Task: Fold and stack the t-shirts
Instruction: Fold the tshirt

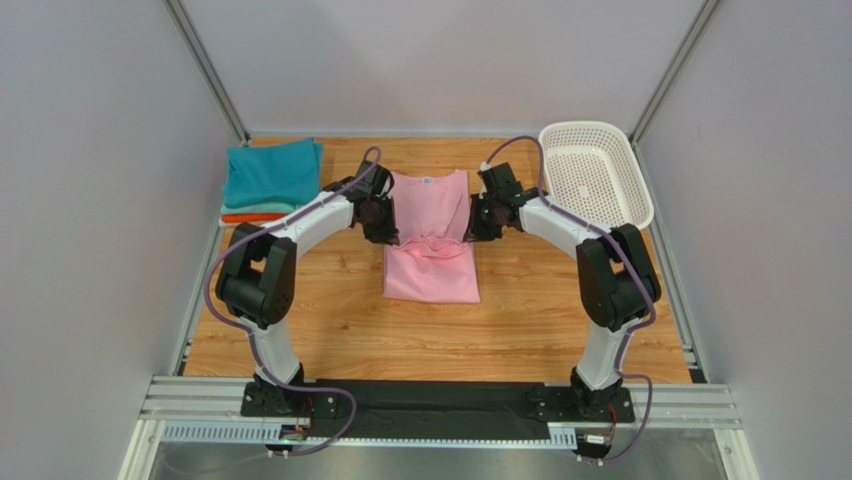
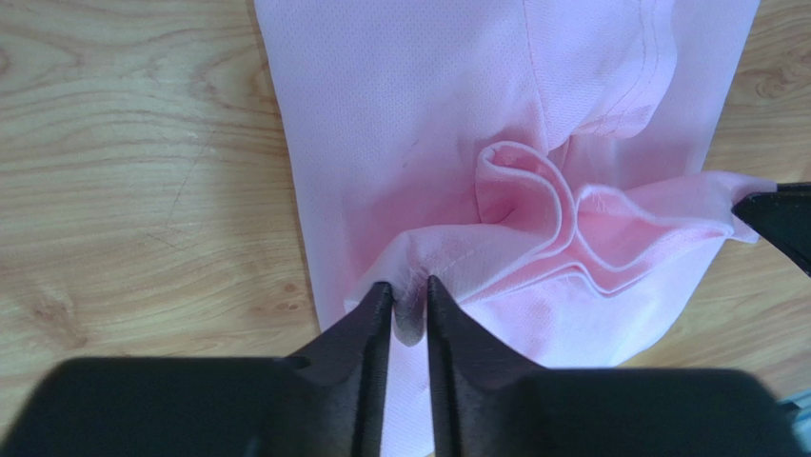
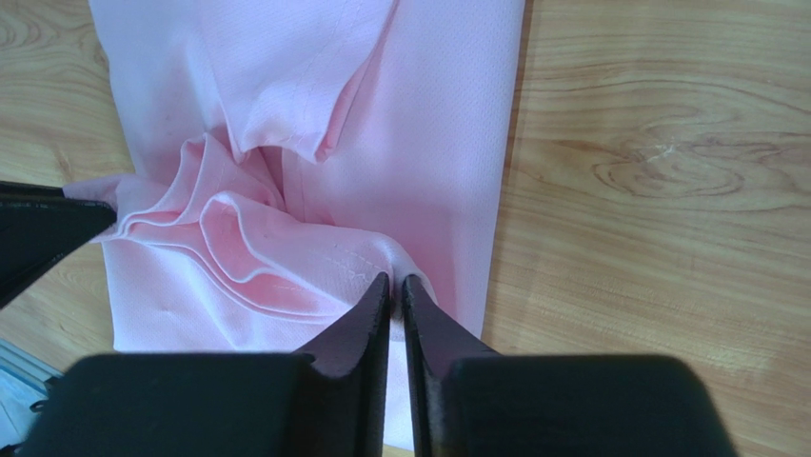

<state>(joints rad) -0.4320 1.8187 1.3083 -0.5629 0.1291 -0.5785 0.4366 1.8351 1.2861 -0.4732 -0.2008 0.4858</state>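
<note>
- Top external view, layout: the pink t-shirt [image 1: 432,272] lies at the middle of the table [image 1: 440,335], collar toward the far edge and the sides already turned in to a narrow strip. A teal t-shirt [image 1: 272,172] tops a folded pile in the far-left corner, with an orange t-shirt [image 1: 243,217] at the bottom of it. The basket [image 1: 628,190] sits in the far-right corner.
- Top external view, arms: the left gripper [image 1: 383,232] and right gripper [image 1: 472,228] meet the 2 long sides of the garment at about mid-length. The cloth between them is bunched.
- Left wrist view: the left gripper [image 2: 409,288] is nearly closed. Only a thin slot shows between the fingers, and it pinches a stitched edge of the pink cloth. From there the cloth sags in loose loops toward the opposite fingertip at the right border.
- Right wrist view: the right gripper [image 3: 396,283] is likewise nearly closed and nips a stitched edge near the garment's right side. The same slack loops run toward the left.
- Step in hand, judged: a crosswise fold, with the held edge to be carried over the body.
- Procedure: draw the 2 grippers slightly apart to take out the sag. Keep both at equal height and move them at equal pace. Lay the edge down square to the side edges before letting go. If the slack stays, expect a creased fold that stacks badly.
</note>
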